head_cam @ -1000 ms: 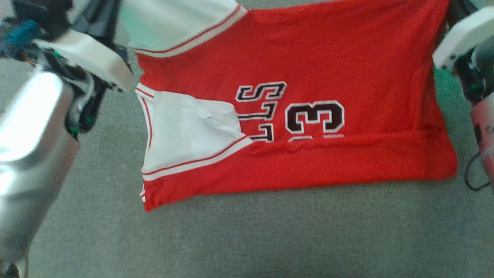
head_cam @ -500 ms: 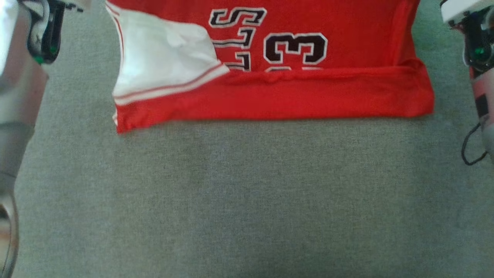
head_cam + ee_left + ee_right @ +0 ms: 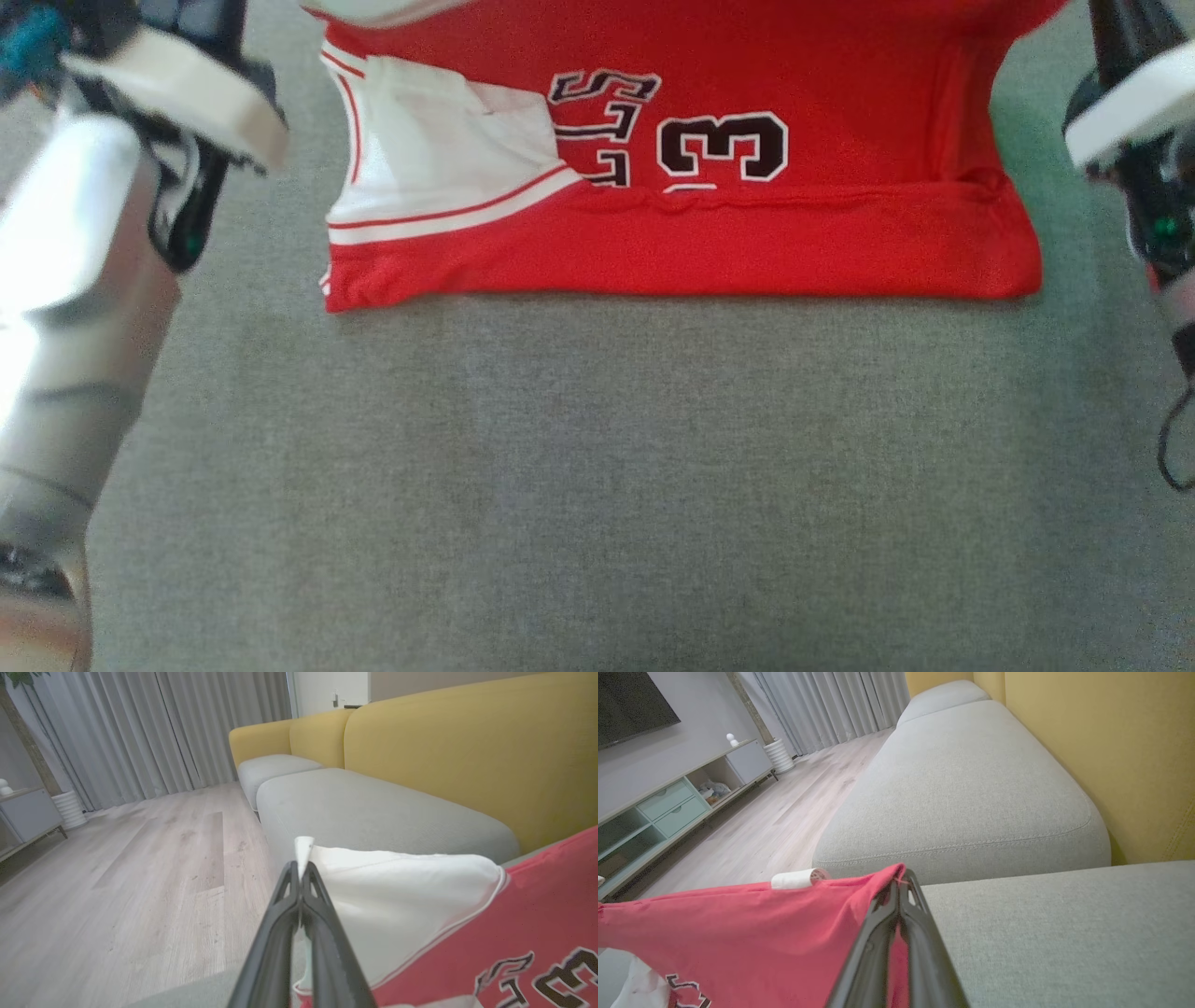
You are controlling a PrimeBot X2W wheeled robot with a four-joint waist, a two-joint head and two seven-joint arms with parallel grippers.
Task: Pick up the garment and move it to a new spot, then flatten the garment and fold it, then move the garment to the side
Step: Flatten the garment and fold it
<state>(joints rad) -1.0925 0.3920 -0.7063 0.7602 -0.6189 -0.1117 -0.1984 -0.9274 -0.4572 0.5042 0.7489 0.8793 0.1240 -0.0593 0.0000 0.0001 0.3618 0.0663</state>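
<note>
The garment (image 3: 709, 233) is a red jersey with white side panels and a dark number 3. It hangs stretched between my two arms, and its lower fold rests on the grey cushion (image 3: 597, 485). In the left wrist view my left gripper (image 3: 301, 868) is shut on a white corner of the garment (image 3: 402, 891). In the right wrist view my right gripper (image 3: 901, 879) is shut on a red corner of the garment (image 3: 761, 933). The head view has my left forearm (image 3: 84, 280) at the left edge and my right wrist (image 3: 1144, 140) at the right edge.
The grey seat cushion spreads wide in front of the garment. A yellow sofa back (image 3: 467, 756) rises behind the cushions. Wooden floor (image 3: 140, 868), grey curtains (image 3: 163, 728) and a low cabinet (image 3: 668, 807) lie beyond the sofa's edge.
The head camera has shifted, so the garment sits at a different height in each picture. Both grippers have kept their hold on the stretched garment, and its lower edge stays folded on the cushion.
</note>
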